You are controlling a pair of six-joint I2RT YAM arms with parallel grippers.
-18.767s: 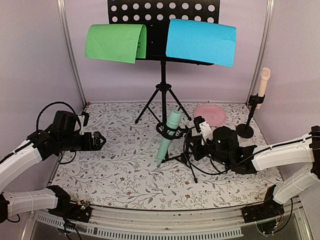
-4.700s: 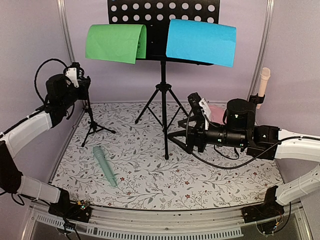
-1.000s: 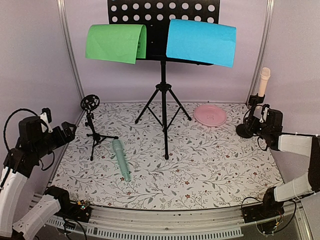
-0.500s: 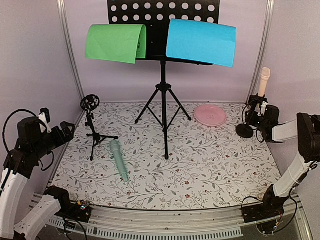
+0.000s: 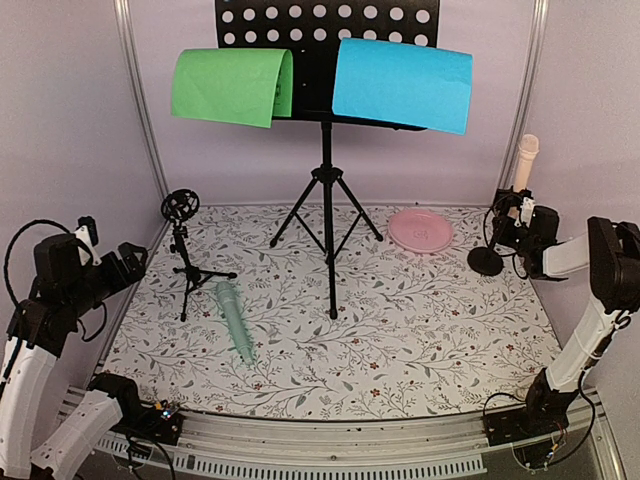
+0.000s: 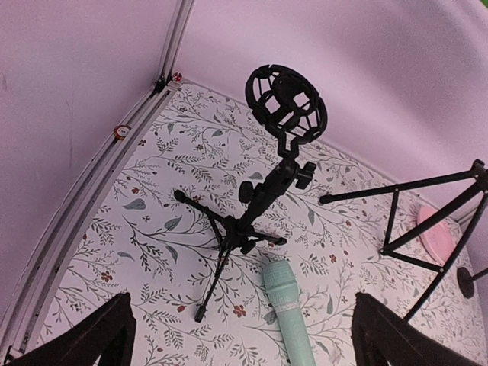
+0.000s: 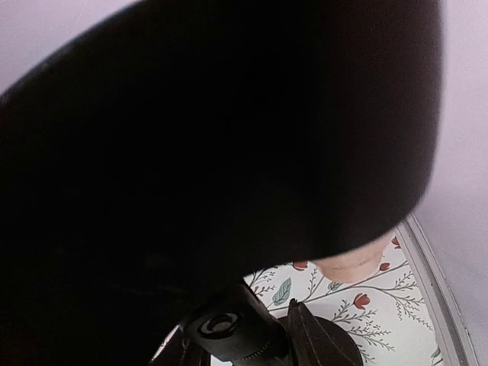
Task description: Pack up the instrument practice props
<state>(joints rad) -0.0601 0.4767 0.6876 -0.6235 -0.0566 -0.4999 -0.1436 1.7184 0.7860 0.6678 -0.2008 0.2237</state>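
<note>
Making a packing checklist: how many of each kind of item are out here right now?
Music stand: 1
Paper sheets: 2 (green, blue)
Toy microphones: 2 (mint, pink)
Microphone stands: 2
Pink plate: 1
Total: 8

Matt black metal on the perforated music rack (image 5: 327,22), not a glint off it, and the green sheet (image 5: 232,86) and blue sheet (image 5: 402,84) draped over it look like smooth, flat-finished paper, curling softly at the fold. On the matt, flower-printed table cover (image 5: 430,320), the mint microphone (image 5: 236,322) reads as smooth plastic with a faint satin sheen, and the small microphone stand (image 6: 264,198) is black and slightly shiny at its cage. The pink plate (image 5: 420,230) looks glossy at the rim, the pink microphone (image 5: 524,162) pale and smooth, the corner post (image 5: 142,100) silvery bare metal.
</note>
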